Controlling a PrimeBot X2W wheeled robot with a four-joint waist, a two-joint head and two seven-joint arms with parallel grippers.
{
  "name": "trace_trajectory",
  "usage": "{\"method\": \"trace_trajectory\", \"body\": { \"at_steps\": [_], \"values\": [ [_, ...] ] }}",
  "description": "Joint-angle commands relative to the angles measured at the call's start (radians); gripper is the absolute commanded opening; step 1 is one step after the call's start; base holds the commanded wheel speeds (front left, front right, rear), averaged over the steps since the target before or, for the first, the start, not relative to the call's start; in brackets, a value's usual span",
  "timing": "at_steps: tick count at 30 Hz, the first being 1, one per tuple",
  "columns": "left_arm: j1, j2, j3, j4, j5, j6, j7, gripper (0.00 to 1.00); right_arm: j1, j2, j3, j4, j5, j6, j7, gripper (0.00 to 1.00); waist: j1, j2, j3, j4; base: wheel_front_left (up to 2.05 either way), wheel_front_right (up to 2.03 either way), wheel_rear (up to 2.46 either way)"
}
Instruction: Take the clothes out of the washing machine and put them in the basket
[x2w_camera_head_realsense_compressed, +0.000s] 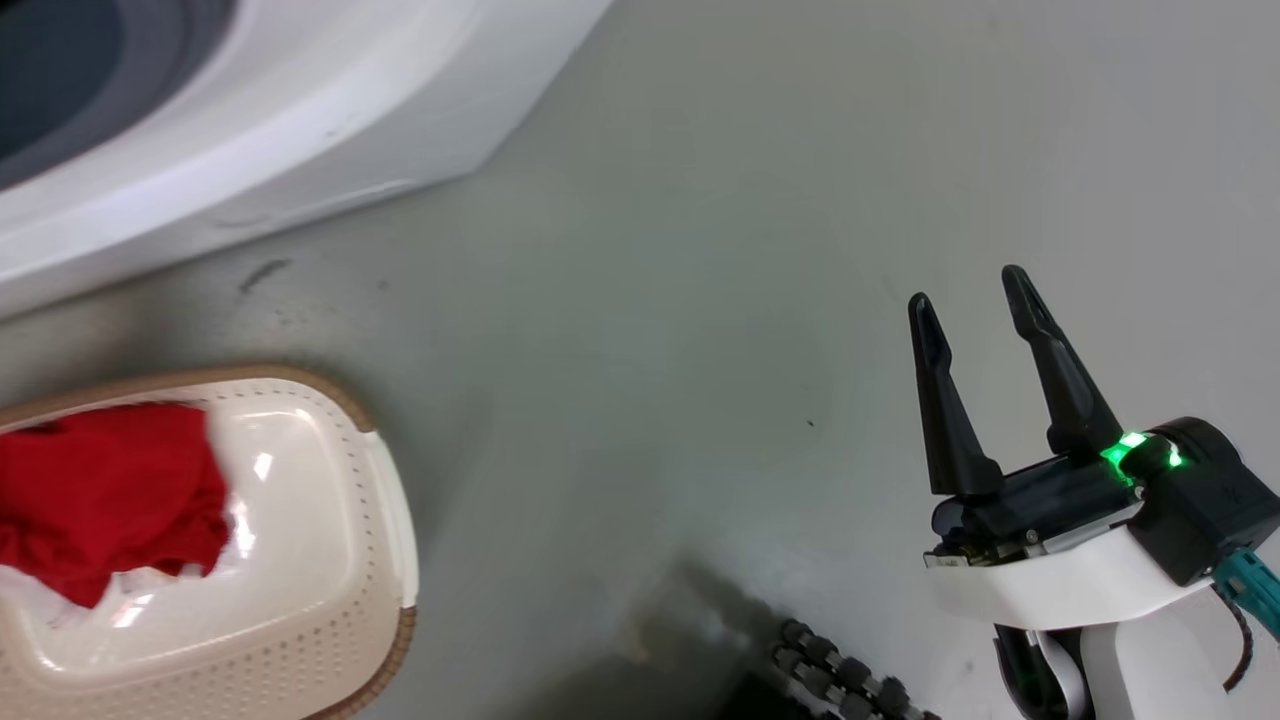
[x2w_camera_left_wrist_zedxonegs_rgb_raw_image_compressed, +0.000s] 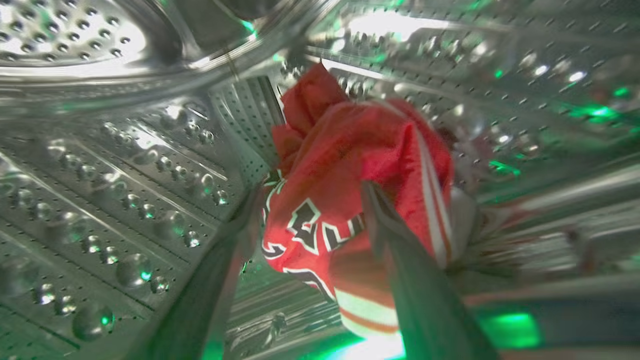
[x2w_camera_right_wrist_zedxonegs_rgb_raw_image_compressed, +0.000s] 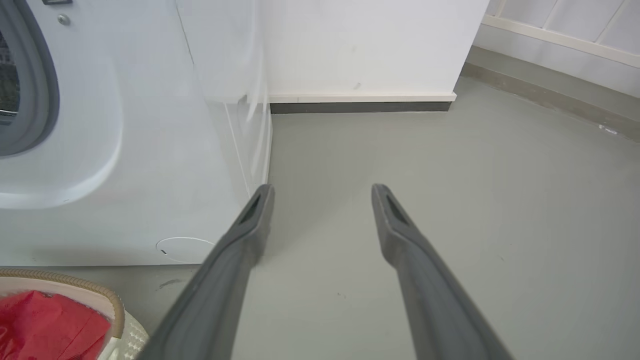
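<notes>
Left end effector (x2w_camera_left_wrist_zedxonegs_rgb_raw_image_compressed: 311, 192): inside the washing machine (x2w_camera_head_realsense_compressed: 300, 110), within its steel drum (x2w_camera_left_wrist_zedxonegs_rgb_raw_image_compressed: 125, 175), fingers spread wide either side of the jersey (x2w_camera_left_wrist_zedxonegs_rgb_raw_image_compressed: 340, 150), not clamped.
Jersey: bunched against the drum wall.
Right end effector (x2w_camera_head_realsense_compressed: 968, 290): beside the machine, over the floor (x2w_camera_head_realsense_compressed: 650, 350), agape and empty-handed.
Basket (x2w_camera_head_realsense_compressed: 340, 600): just before the machine, red garment (x2w_camera_head_realsense_compressed: 100, 500) inside.

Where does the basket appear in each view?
Head view: basket at lower left, red garment inside.
Left wrist view: looks into the drum at a jersey.
Right wrist view: basket in the bottom-left corner.
Shared landmark: the washing machine, its white front, in head and right wrist views.
</notes>
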Motion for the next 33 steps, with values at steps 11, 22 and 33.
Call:
{"method": "trace_trajectory", "body": {
  "at_steps": [11,22,33],
  "values": [
    [-0.118,-0.002,-0.096,0.115,0.096,0.006,0.118,1.00,-0.023,0.003,-0.009,-0.013,0.030,-0.001,-0.002,1.00,-0.0002,0.0000,0.092,-0.031,0.00,0.00,0.00],
    [-0.153,0.009,-0.132,0.110,0.082,-0.015,0.048,0.00,-0.045,0.003,0.006,-0.009,0.024,-0.001,-0.002,1.00,-0.0002,0.0000,0.095,-0.023,0.00,0.00,0.00],
    [0.002,-0.030,-0.112,0.128,0.035,-0.018,-0.362,0.00,-0.061,0.002,-0.049,0.008,-0.049,-0.001,-0.002,1.00,-0.0002,0.0000,-0.036,0.080,0.00,0.00,0.00]
  ]
}}
